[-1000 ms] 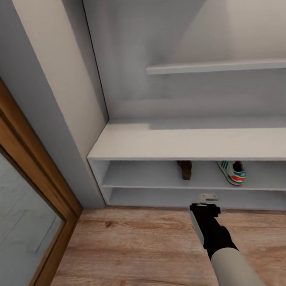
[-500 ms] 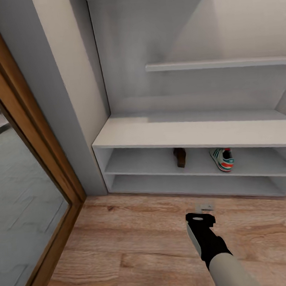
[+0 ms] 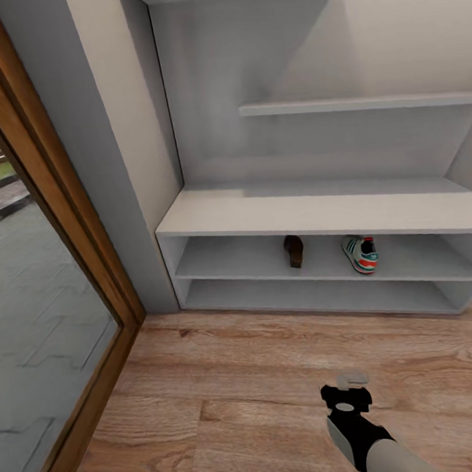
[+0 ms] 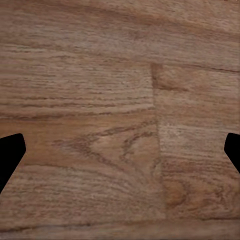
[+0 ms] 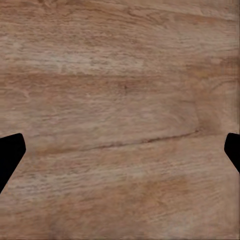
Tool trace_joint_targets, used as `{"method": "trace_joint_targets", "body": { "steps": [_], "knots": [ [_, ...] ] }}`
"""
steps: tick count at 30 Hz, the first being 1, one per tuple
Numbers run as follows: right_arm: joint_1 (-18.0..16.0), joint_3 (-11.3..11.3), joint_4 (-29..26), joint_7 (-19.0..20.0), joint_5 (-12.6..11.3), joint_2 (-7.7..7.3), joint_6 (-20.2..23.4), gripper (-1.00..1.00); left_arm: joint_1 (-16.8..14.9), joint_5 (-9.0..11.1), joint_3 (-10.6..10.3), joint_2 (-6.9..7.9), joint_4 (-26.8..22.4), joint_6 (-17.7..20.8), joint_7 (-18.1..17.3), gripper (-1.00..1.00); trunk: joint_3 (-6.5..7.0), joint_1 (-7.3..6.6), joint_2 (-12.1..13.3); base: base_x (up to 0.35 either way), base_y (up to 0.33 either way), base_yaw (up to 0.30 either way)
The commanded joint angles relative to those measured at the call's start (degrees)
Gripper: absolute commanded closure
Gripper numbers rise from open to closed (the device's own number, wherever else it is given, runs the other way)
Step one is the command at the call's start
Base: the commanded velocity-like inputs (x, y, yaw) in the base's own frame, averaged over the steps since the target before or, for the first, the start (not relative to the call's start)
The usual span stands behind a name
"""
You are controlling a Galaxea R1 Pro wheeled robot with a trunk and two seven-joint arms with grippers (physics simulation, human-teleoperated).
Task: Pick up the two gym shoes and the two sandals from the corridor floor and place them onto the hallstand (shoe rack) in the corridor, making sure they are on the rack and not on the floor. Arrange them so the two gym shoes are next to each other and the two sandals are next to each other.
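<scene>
The light-grey hallstand (image 3: 312,220) stands against the back wall. On its upper shelf lie one brown sandal (image 3: 293,251) and, to its right with a gap between, one white gym shoe (image 3: 360,254) with green stripes and a red heel. The other sandal and gym shoe are out of view. My right arm (image 3: 350,404) reaches down over the wood floor (image 3: 239,376), well short of the rack. My right gripper (image 5: 120,150) is open over bare planks. My left gripper (image 4: 120,150) is open too, with only floor between its fingertips (image 4: 10,155).
A wood-framed glass door (image 3: 63,276) runs along the left, beside a grey wall post (image 3: 97,168). A thin grey wall shelf (image 3: 360,103) hangs above the rack. The rack's lower compartment (image 3: 318,297) holds nothing.
The whole view has drawn back from the rack, so the camera moved. My right arm has come back toward me and sits lower in the picture. Sandal and shoe stay on the shelf.
</scene>
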Motion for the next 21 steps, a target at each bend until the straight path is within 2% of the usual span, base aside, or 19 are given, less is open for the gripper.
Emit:
{"method": "trace_joint_targets", "body": {
  "steps": [1,6,11,12,17,21],
  "knots": [
    [0.0,-0.5,1.4,0.0,0.5,-0.35,-1.5,-1.0,-0.1,-0.5,0.5,-0.04,0.0,-0.3,-0.2,-1.0,-0.04,-0.01,0.0,-0.015,0.0,0.0],
    [0.0,-0.4,8.1,0.0,0.5,-2.39,-7.2,-1.0,-0.1,0.5,0.5,-0.04,0.0,-0.3,0.2,-1.0,-0.04,-0.01,0.0,-0.008,0.0,0.0],
    [0.1,-0.4,10.9,0.1,0.6,-3.55,-10.6,-1.0,-0.1,1.5,0.5,-0.03,0.0,-0.3,0.2,-1.0,-0.04,-0.01,0.0,-0.002,0.0,0.0],
    [1.2,-0.4,11.8,0.1,0.7,-4.3,-14.2,-1.0,-0.1,2.4,0.6,0.02,0.0,-0.3,0.3,-1.0,-0.04,-0.01,0.0,0.0,0.0,0.0],
    [4.8,-0.4,12.2,0.1,0.7,-5.26,-19.9,-1.0,-0.1,4.0,0.6,0.04,0.1,-0.3,2.1,-1.0,-0.04,-0.01,0.0,0.0,0.0,0.0],
    [5.7,-0.3,12.3,0.2,0.7,-5.68,-21.1,-1.0,-0.1,4.5,0.6,0.04,0.1,-0.4,3.5,-1.0,-0.04,-0.01,0.0,0.0,0.0,0.0]
  ]
}}
